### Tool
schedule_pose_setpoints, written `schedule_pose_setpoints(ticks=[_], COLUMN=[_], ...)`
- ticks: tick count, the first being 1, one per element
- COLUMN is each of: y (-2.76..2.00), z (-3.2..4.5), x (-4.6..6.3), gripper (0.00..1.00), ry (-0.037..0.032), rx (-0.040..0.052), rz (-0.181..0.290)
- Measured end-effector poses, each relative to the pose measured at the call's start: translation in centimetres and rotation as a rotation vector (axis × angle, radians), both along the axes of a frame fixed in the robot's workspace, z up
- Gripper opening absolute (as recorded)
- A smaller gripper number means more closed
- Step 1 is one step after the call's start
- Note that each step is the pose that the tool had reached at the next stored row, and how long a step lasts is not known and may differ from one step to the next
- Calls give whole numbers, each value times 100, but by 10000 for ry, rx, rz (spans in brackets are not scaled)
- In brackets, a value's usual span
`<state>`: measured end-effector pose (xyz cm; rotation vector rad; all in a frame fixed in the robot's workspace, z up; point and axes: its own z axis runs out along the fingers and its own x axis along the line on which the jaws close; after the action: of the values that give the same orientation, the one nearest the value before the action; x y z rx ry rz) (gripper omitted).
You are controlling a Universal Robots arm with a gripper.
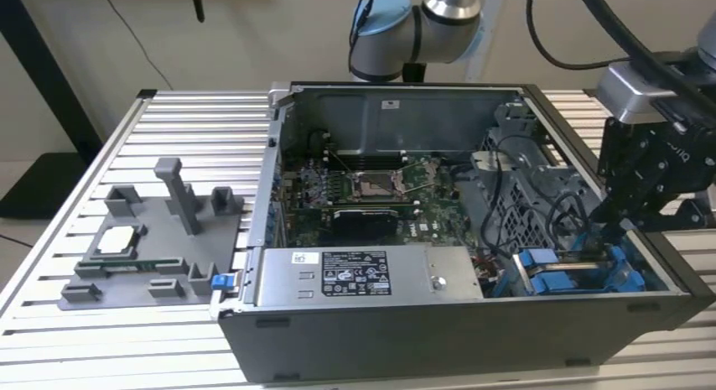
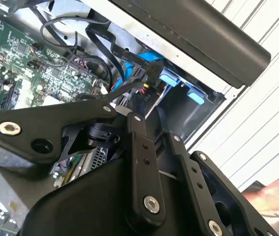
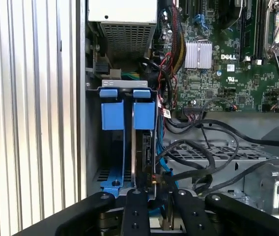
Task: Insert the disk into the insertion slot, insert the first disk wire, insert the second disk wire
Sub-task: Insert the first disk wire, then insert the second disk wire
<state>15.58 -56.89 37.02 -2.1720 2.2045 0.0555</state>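
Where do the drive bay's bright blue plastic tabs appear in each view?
Exterior view: bright blue plastic tabs in the grey metal computer case corner, exterior view's right.
Second wrist view: tabs beside black cables.
First wrist view: tabs beside the ribbed aluminium table.
Shared landmark: green motherboard.

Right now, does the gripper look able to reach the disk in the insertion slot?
Probably yes: the gripper hangs inside the open case right at the disk in the insertion slot, though black cables crowd close beside it.
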Motion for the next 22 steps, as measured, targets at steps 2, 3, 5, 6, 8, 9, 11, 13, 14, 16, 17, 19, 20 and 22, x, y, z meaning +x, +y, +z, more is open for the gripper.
schedule_pose_setpoints(ticks=[2,3,5,6,8,9,11,13,14,16,17,19,20,22], y=[14,25,47,56,65,67,68,68,68,68,68,68,68,68], z=[34,46,58,60,60,61,62,62,62,62,62,62,62,62], x=[-1,0,0,2,18,32,76,128,155,215,245,298,326,377], gripper=[100,100,100,100,100,100,100,100,100,100,100,100,100,100], ry=[-33,-48,-63,-65,-65,-65,-40,48,89,210,303,477,567,743], rx=[1,1,-2,0,1,-1,-1,-1,0,0,-1,-1,-1,-2], rz=[-1,0,0,-1,0,-1,-1,-1,-1,0,-1,-1,0,-1])
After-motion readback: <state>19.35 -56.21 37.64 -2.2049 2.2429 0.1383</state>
